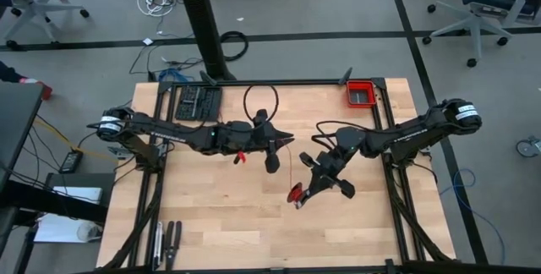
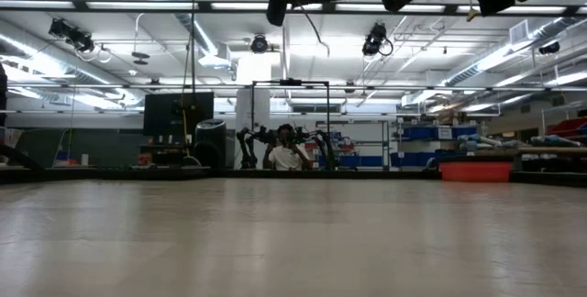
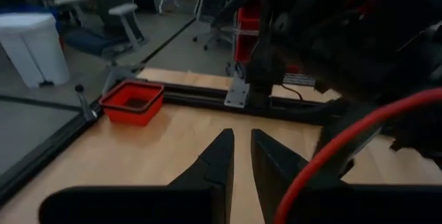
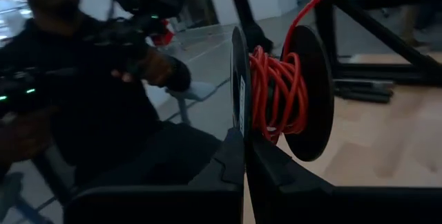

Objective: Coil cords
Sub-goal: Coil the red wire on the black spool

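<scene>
The red cord (image 4: 276, 92) is wound on a small spool with two black discs (image 1: 296, 194). My right gripper (image 4: 243, 137) is shut on this spool above the table's middle, right of centre. One free strand (image 1: 292, 168) runs from the spool up toward my left gripper (image 1: 287, 137), which points toward the table's right edge. In the left wrist view the strand (image 3: 345, 131) curves past one finger, and the fingertips (image 3: 242, 135) stand a narrow gap apart with nothing between them. My left gripper has the red strand (image 3: 304, 175) running along the outer side of one finger; whether it touches I cannot tell. My right gripper pinches the rim of one black disc (image 4: 238, 124) of the spool between its two fingers, coming level. The spool stands on edge beyond the fingertips, lifted clear of the table.
A red bin (image 1: 361, 93) sits at the far right corner. A dark flat tray (image 1: 197, 102) lies at the far edge, and tools (image 1: 166, 240) lie near the front left. A person (image 4: 83, 79) sits beyond the table.
</scene>
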